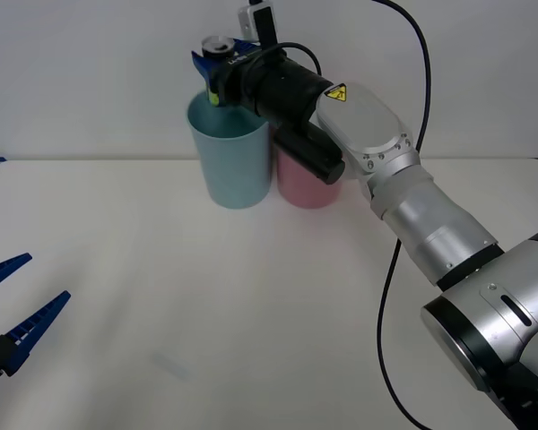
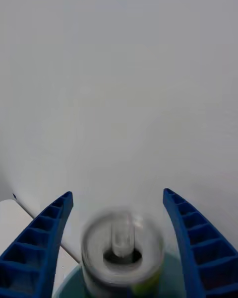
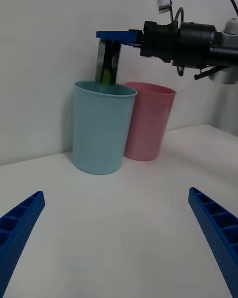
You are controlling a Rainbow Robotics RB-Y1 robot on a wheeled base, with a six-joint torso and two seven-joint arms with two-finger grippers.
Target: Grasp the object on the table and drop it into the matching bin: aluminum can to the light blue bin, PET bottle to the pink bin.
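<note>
The aluminum can [image 1: 220,45], dark-bodied with a silver top, hangs upright right over the mouth of the light blue bin [image 1: 235,166], its base at the rim. My right gripper [image 1: 217,63] is around the can's upper part. In the right wrist view its fingers [image 2: 47,228] stand apart with gaps beside the blurred can [image 2: 121,253], so the gripper is open. The pink bin [image 1: 300,188] stands touching the blue one, partly behind the right arm. My left gripper [image 1: 47,278] waits open well above the table [image 1: 251,313].
Both bins stand at the far edge of the white table against a plain wall. From the left wrist view, the can [image 3: 108,62], light blue bin [image 3: 101,129] and pink bin [image 3: 148,124] lie ahead across bare tabletop.
</note>
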